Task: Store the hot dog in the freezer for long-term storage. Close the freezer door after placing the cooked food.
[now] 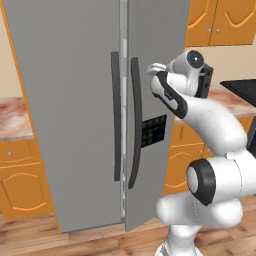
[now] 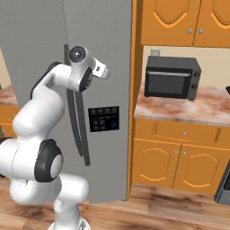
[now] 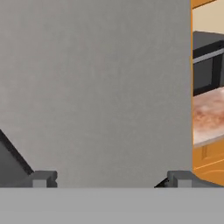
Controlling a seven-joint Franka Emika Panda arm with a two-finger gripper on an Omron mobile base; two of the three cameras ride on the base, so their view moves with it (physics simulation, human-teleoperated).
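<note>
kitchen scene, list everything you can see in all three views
freezer door: one, grey, narrower right-hand fridge door, slightly ajar, with a long dark handle
dispenser panel: one, dark, on the freezer door
wider fridge door: one, plain grey, left of the freezer door, own dark handle
microwave: one, black, on the counter right of the fridge
countertop: pinkish marble, either side of the fridge
cabinets: several, orange wood, above and below the counters
floor: wooden, brown
dark appliance: one, cut off at the right edge, cannot tell what
arm: one, white with dark joints
gripper: one, open, empty, facing the freezer door
</note>
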